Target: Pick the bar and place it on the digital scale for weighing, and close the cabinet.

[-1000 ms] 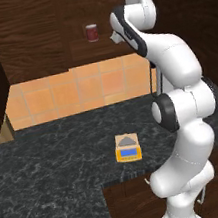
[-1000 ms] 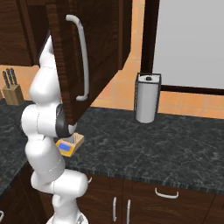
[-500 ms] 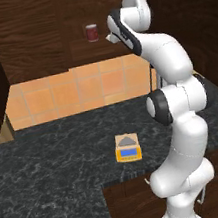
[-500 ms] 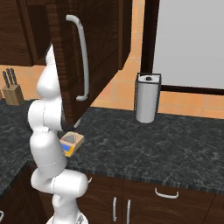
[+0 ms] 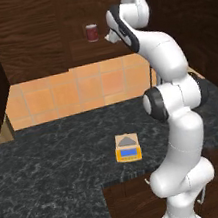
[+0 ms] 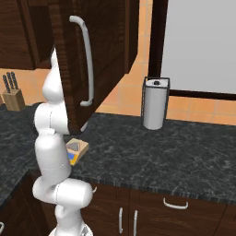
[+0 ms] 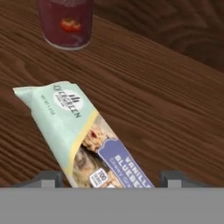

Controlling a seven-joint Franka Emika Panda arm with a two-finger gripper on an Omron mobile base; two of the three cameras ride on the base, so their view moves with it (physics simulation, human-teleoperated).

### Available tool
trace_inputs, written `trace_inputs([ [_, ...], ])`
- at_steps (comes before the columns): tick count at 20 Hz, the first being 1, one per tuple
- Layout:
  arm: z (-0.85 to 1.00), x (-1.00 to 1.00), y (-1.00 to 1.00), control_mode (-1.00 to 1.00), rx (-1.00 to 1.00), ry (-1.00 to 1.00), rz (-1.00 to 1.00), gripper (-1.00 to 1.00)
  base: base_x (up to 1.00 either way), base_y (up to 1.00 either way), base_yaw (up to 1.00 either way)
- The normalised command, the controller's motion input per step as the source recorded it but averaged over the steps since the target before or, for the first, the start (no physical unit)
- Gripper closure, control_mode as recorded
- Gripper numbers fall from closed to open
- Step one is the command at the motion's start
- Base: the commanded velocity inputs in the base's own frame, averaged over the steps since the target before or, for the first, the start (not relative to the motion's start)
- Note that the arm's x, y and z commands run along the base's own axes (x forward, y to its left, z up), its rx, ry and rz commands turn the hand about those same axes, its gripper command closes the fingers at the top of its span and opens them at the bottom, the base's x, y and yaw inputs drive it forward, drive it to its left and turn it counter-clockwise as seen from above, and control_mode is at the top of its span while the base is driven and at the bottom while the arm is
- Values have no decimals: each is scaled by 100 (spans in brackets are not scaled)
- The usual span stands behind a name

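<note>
The step in hand is the pick: the gripper (image 7: 109,178) sits low over the bar (image 7: 83,135), which lies flat on the cabinet (image 6: 99,44) shelf, just in front of the dark red cup (image 7: 65,22). Its jaws stand apart, one on each side of the bar's near end, not yet pinching it. Next they would need to clamp the wrapper before any lift toward the digital scale (image 5: 128,147) on the worktop (image 5: 56,171) below the cabinet. The bar is a crinkled, pale green packet, lying diagonally.

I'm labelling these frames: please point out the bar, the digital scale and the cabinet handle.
bar (image 7: 78,131), hand view, middle of the wrapper.
digital scale (image 5: 128,147), left base view, between plate and display.
cabinet handle (image 6: 87,60), right base view, upper part of the silver bar.
</note>
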Motion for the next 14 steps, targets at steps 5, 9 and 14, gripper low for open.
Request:
trace_inputs([
  [5,-68,-53,62,-100,-5,-26,1,100,0,0,0],
  [9,-72,-96,84,-100,-2,-42,0,100,0,0,0],
  [14,2,-98,33,-100,15,-25,-3,100,0,0,0],
])
